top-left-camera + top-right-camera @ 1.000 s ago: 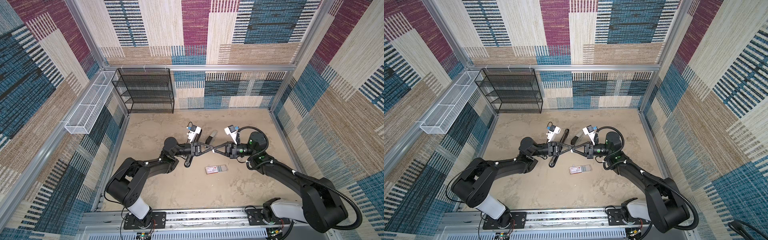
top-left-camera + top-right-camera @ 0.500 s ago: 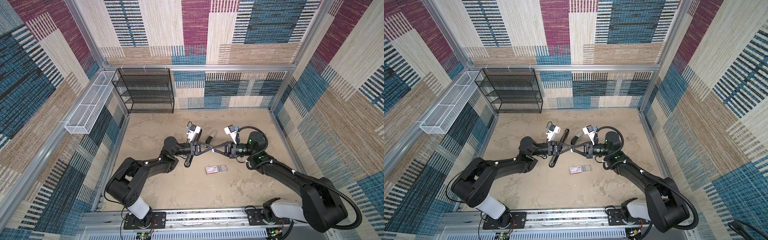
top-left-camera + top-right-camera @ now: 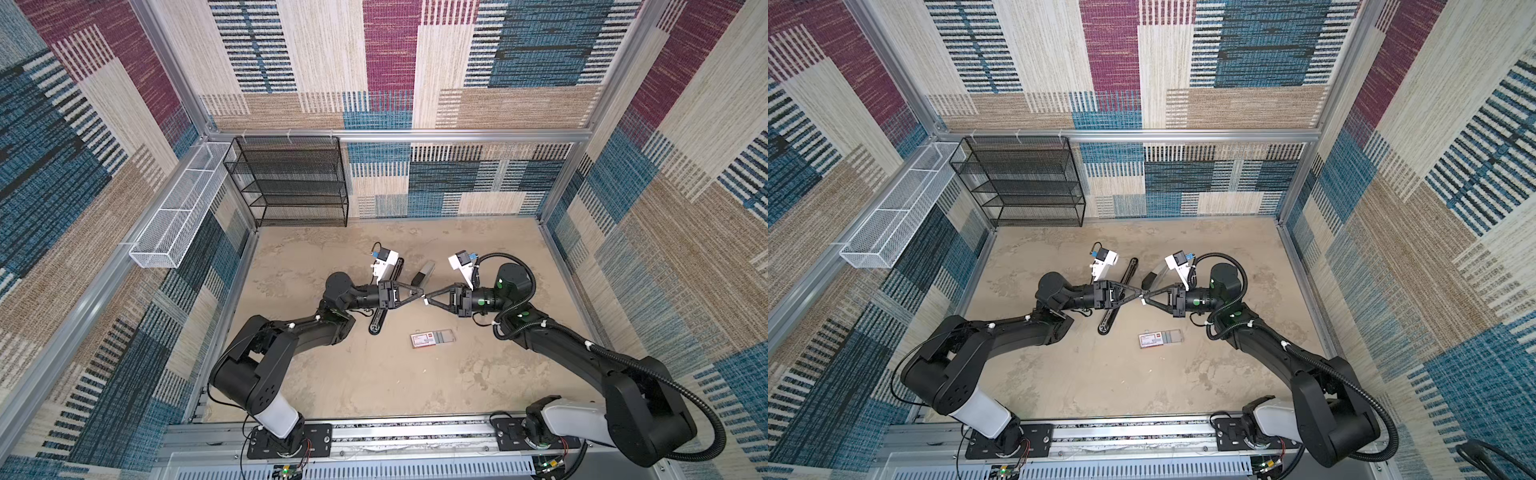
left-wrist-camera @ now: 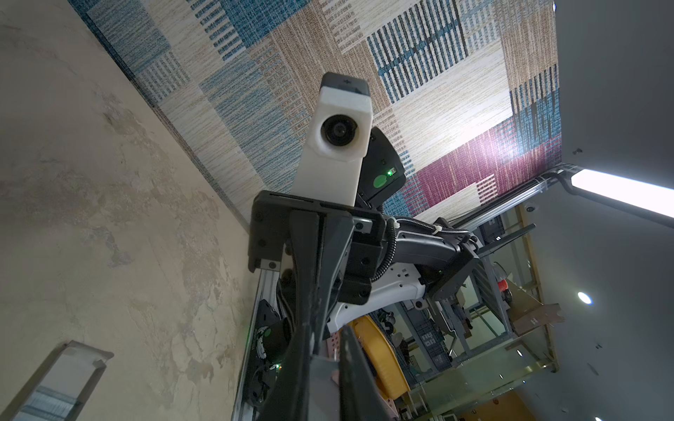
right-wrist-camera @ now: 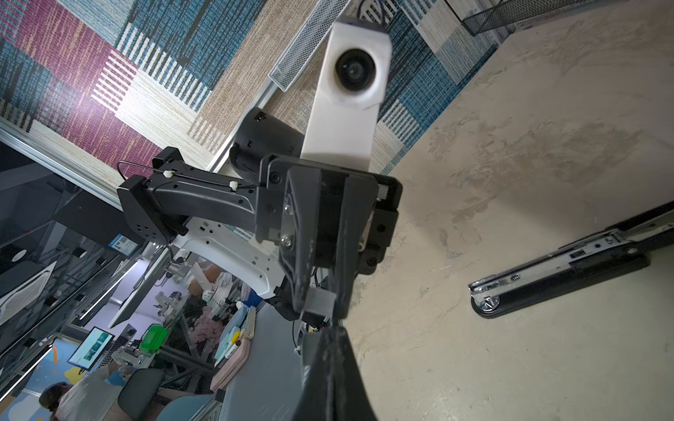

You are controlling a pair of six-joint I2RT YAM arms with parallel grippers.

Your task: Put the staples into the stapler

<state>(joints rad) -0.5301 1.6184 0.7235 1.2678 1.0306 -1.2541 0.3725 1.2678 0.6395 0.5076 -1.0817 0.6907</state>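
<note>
Top views show us both arms meeting tip to tip above the middle of the table. Our left gripper (image 3: 419, 295) has narrow jaws that appear to pinch the staples (image 5: 319, 300), a small grey strip. Our right gripper (image 3: 430, 300) is fully closed, its tips touching the strip's end. We judge this a mid-air regrip, to line the strip up. The stapler (image 3: 376, 322) lies opened flat beneath the left gripper, channel up, ready for loading. The staple box (image 3: 432, 337) rests nearby, tray slid partly out.
</note>
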